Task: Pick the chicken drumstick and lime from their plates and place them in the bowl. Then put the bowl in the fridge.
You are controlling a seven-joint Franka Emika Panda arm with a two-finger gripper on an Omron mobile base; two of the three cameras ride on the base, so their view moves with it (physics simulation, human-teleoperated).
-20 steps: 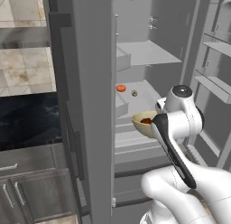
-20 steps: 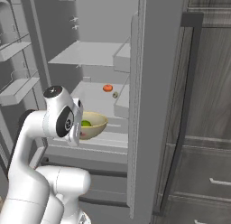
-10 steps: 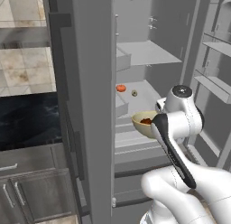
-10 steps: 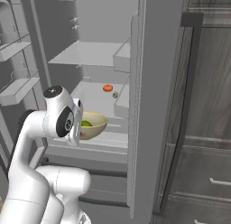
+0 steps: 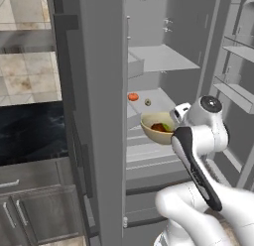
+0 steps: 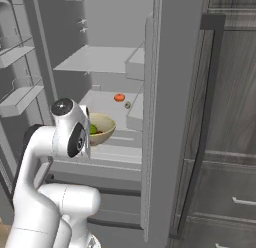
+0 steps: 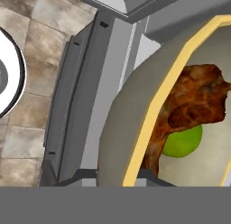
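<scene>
The tan bowl [image 5: 155, 131] [image 6: 103, 130] hangs in front of the open fridge [image 5: 159, 57] [image 6: 100, 60], level with its lower shelf and just outside it. The reddish-brown chicken drumstick [image 5: 158, 126] [image 7: 191, 103] lies inside, over the lime [image 6: 93, 129] [image 7: 183, 142]. In the hand view my gripper [image 7: 117, 177] is shut on the bowl's thick rim [image 7: 149, 123], one finger on each side of the wall. In both base views the white wrist hides the fingers. The plates are out of view.
A small red fruit [image 5: 133, 96] [image 6: 119, 97] and a small olive item [image 5: 148, 102] [image 6: 127, 105] sit on the fridge shelf behind the bowl. Door racks [image 5: 238, 49] [image 6: 20, 99] flank the opening. A dark countertop [image 5: 30, 136] lies left, wood cabinets [image 6: 230, 142] right.
</scene>
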